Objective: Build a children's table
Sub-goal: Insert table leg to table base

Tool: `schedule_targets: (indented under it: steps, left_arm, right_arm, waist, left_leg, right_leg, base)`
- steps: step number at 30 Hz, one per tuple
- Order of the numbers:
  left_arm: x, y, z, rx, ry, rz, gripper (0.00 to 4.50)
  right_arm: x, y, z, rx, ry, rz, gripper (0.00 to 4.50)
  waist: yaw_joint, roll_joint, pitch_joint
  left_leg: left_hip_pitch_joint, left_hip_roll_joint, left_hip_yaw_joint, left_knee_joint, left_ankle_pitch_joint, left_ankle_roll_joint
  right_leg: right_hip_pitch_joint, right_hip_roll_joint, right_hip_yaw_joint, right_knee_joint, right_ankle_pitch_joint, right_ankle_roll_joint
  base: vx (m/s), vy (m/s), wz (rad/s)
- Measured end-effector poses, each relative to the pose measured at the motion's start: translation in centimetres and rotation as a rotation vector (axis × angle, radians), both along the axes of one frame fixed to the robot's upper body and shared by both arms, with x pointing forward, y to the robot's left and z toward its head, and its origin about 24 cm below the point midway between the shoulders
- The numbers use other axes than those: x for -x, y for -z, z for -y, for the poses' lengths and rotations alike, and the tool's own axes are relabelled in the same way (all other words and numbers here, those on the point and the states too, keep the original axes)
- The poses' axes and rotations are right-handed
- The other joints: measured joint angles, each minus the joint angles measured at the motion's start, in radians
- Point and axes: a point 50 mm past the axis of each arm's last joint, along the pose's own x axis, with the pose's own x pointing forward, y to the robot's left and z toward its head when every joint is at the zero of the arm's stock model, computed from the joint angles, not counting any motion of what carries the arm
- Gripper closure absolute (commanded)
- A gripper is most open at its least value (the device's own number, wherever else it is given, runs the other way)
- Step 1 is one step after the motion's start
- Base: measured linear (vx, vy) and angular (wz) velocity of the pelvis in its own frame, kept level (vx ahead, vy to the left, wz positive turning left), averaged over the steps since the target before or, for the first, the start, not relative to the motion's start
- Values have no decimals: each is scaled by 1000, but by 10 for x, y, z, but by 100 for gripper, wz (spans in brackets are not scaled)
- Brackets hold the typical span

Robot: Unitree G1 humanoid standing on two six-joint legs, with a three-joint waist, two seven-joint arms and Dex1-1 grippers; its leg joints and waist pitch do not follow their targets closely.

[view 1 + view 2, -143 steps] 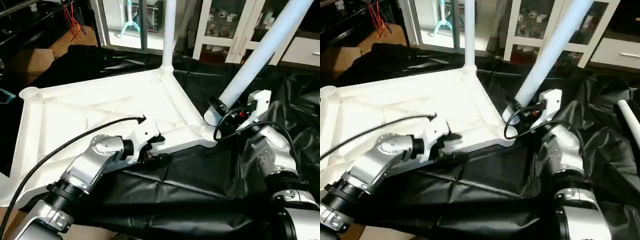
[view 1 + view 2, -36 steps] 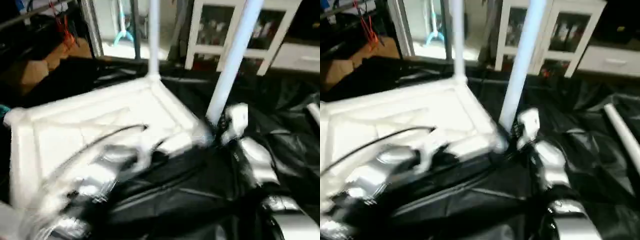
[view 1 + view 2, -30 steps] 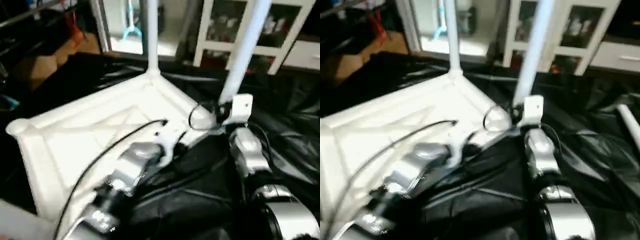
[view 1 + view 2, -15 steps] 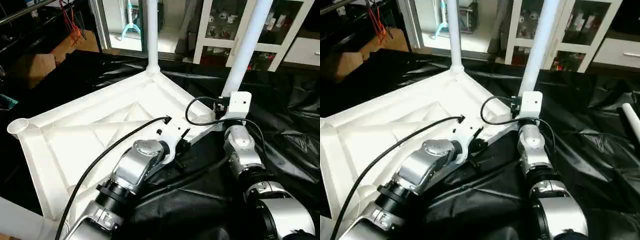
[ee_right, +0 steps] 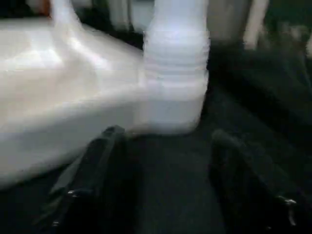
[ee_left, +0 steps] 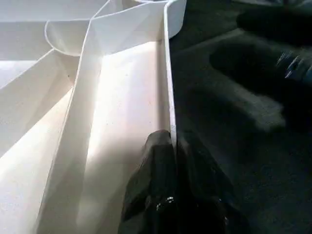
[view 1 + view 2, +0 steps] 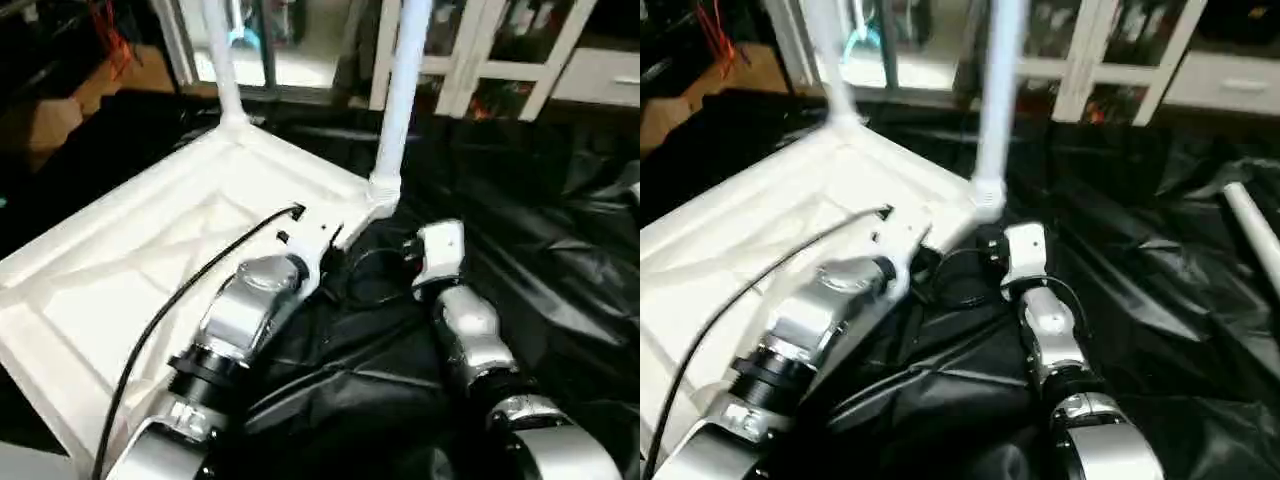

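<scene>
Left tool (image 6: 171, 146) pinched shut, forearm stretched forward. Right tool (image 5: 165, 146) spread wide with nothing between its fingers (image 5: 105, 165), wrist angled forward beside the left.

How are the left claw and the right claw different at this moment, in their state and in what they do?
The left claw is shut, pinching the tabletop rim; the right claw stands open and holds nothing. The left claw sits on the tabletop's edge; the right claw sits apart from the leg in its corner socket, facing it. Both have black fingers.
</scene>
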Motion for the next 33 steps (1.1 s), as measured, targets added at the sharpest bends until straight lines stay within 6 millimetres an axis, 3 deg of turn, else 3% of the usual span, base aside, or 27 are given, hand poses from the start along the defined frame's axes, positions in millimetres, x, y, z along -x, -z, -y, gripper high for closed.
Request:
schedule_targets:
  steps: [3,5,8,13,17,20,26,33]
  left_arm:
    - [1,1,-2,-3,19,4,450]
    - [2,2,-4,-6,40,13,450]
    - [6,4,-8,-9,80,21,450]
    - [19,11,-29,-32,206,30,450]
    - [37,18,-45,-58,388,34,450]
    - [49,21,-53,-83,496,32,450]
    - [56,24,-53,-85,559,31,450]
    - [56,25,-48,-80,585,35,450]
  right_arm:
    - [-3,-26,9,-30,-27,140,100]
    - [0,-34,18,-45,-35,193,100]
    - [11,-29,32,-65,-21,197,100]
    - [30,-11,45,-67,-35,131,100]
    - [38,-18,47,-93,-123,136,100]
    - [53,-21,62,-125,-240,99,82]
    - [74,-42,92,-143,-554,-22,28]
    - [65,-52,99,-112,-633,-70,8]
  waist:
    - [7,0,0]
    - [10,0,0]
    - [18,2,-1]
    - [20,16,-7]
    - [28,24,-11]
    - [49,23,-10]
    - [59,21,-11]
    - [59,19,-13]
  left_leg:
    - [1,1,0,0,0,1]
    - [2,1,0,0,0,1]
    - [4,2,0,1,0,1]
    - [6,2,-1,5,1,3]
    - [10,2,-1,5,3,4]
    - [17,2,0,6,3,4]
    - [20,0,1,11,3,4]
    - [19,0,0,16,3,4]
  right_leg:
    - [0,0,0,1,0,1]
    - [0,1,0,4,-1,-2]
    - [0,1,-1,8,-3,-4]
    - [0,1,0,14,-6,-9]
    - [5,1,0,15,-5,-9]
    - [13,0,0,12,-5,-9]
    - [20,-3,0,13,-5,-7]
    - [20,-4,0,14,-3,-6]
  base:
    - [0,0,0]
    - [0,0,0]
    - [0,0,0]
    - [0,0,0]
    - [0,0,0]
    - [0,0,0]
    - [0,0,0]
    - [0,0,0]
